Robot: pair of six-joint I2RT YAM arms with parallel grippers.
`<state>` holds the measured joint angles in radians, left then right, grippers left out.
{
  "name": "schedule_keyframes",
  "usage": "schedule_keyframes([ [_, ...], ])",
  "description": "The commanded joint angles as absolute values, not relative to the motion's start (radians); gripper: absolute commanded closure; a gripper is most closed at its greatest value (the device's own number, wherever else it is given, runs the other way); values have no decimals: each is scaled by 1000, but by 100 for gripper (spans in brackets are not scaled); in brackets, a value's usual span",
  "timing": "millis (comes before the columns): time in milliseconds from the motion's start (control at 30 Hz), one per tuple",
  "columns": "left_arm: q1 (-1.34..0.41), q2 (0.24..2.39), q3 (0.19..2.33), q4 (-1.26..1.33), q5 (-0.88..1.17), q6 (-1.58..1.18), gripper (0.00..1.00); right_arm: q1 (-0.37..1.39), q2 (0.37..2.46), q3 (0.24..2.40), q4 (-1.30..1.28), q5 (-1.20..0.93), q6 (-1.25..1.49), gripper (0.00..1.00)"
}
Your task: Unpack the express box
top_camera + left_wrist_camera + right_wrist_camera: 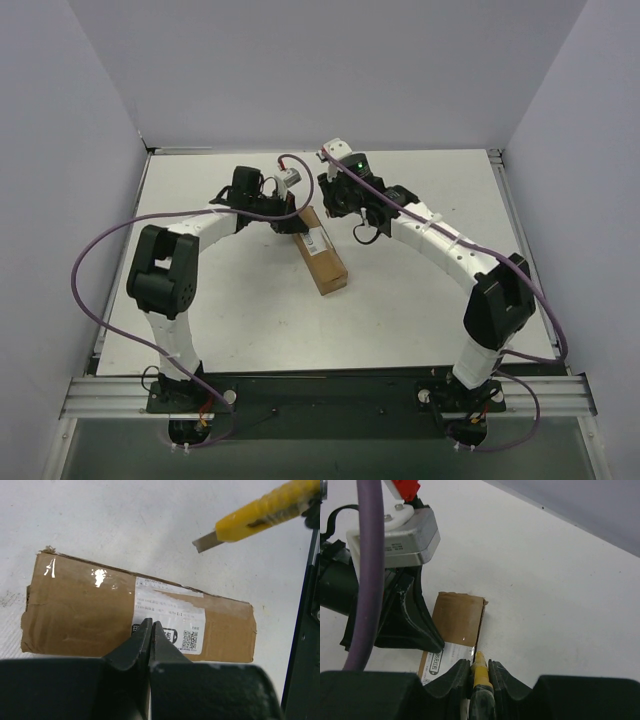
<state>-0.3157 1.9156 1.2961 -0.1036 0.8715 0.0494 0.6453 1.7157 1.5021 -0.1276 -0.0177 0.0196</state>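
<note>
Cardboard express box (80, 615), oblong, glossy tape (100, 576), white label (170, 611); yellow knife (260, 509) nr.

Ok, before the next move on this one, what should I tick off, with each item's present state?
1. Utility knife gripped by the right end effector: ok.
2. Blade extended: ok.
3. Blade on the express box: not ok, it sits off the box's far long edge, apart from it.
4. Left end effector shut above the label: ok.
5. Left end effector pressing the box down: cannot tell.
6. Box closed: ok.
</note>
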Motion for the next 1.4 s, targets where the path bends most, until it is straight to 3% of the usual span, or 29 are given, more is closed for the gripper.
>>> schedule_keyframes([
  [0, -310, 1928, 1269, 34, 876, -40, 100, 647, 1746, 1494, -84, -14, 9, 100],
  [300, -310, 1956, 1203, 74, 787, -60, 100, 661, 1809, 1532, -113, -29, 9, 100],
  [1367, -308, 1974, 1192, 78, 781, -81, 100, 661, 1882, 1582, -166, -51, 23, 100],
])
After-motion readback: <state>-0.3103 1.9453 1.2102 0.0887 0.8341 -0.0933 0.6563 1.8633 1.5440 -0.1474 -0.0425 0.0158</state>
